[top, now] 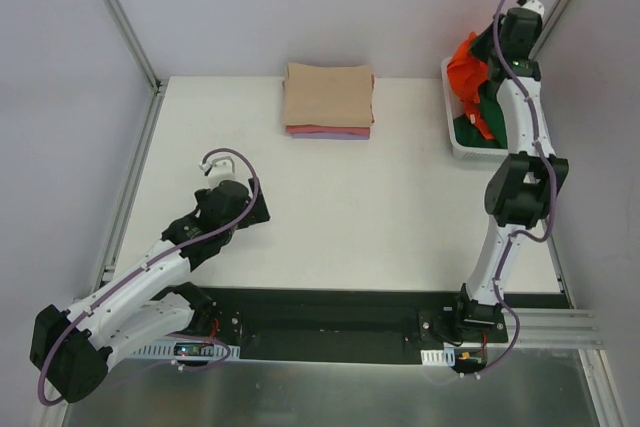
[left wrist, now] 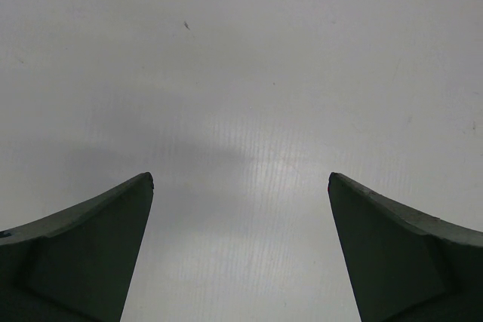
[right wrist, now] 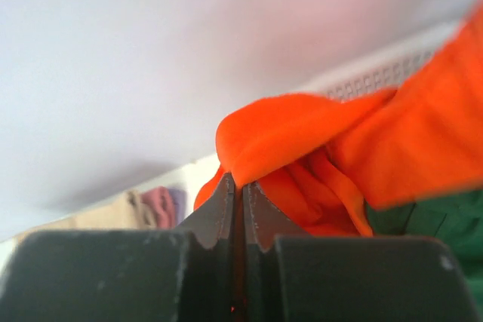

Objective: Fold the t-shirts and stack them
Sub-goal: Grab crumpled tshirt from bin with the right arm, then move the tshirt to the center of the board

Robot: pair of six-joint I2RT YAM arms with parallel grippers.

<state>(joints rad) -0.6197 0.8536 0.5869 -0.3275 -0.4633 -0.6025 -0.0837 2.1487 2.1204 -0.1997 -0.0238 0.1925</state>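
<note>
Over at the far right corner, the right gripper is pinched tight on a fold of the orange t-shirt. The shirt is bunched up above the white mesh basket, with the dark green t-shirt right against it. The left gripper hangs over the bare table, fingers spread wide and gripping nothing. Near the far edge sits the folded stack: beige t-shirt on top, pink t-shirt and lavender t-shirt beneath.
</note>
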